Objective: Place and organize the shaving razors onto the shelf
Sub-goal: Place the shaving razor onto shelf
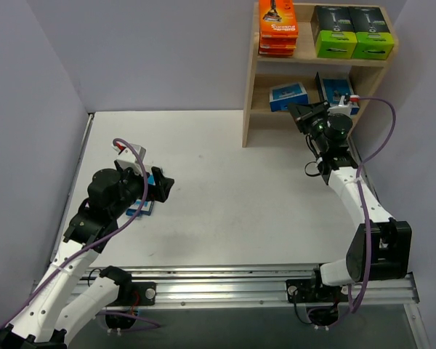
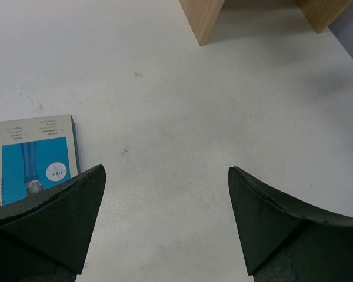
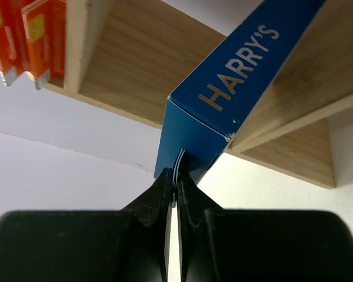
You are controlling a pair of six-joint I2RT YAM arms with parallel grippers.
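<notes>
Your right gripper (image 3: 176, 179) is pinched shut on the end flap of a blue pack (image 3: 235, 100); its long axis slants off to the right of the fingers into the lower tier of the shelf (image 3: 135, 64); the left gripper (image 2: 166, 170) hangs wide open over the table (image 2: 194, 88), a loose pack (image 2: 32, 155) lying flat just off its left finger, so that arm is nearer; only the top view shows a second blue pack (image 1: 288, 95) on that tier, right of yours.

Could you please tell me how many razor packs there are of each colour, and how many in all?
Orange packs: 3, stacked on the top tier of the shelf
Black boxes with lime-green ends: 2, on the top tier
Light-blue packs: 3, two at the lower tier, one on the table
Total: 8
</notes>
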